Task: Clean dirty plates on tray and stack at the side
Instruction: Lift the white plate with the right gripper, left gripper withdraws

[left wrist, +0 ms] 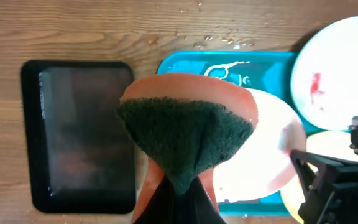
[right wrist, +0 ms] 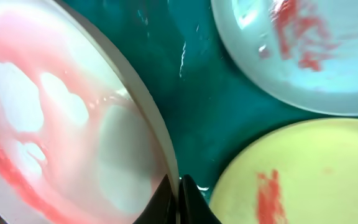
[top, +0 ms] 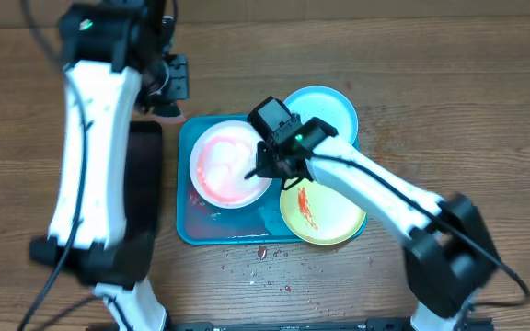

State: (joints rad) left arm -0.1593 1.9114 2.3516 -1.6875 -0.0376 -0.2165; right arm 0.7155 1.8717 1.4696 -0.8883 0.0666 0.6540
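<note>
The teal tray (top: 191,232) holds three plates. The cream/pink plate (top: 228,165) sits at its left, wet with smeared pink-red liquid. My right gripper (top: 267,165) is shut on this plate's right rim (right wrist: 164,149). The light blue plate (top: 331,108) lies at the back right and the yellow-green plate (top: 329,219) at the front right, each with a red smear. My left gripper (left wrist: 180,190) is shut on a sponge (left wrist: 185,134), green scrub side towards the camera, held above the tray's left end beside the pink plate (left wrist: 272,155).
A black rectangular tray (left wrist: 79,134) lies left of the teal tray (left wrist: 185,65). Red crumbs and droplets (top: 263,253) dot the wooden table in front of the teal tray.
</note>
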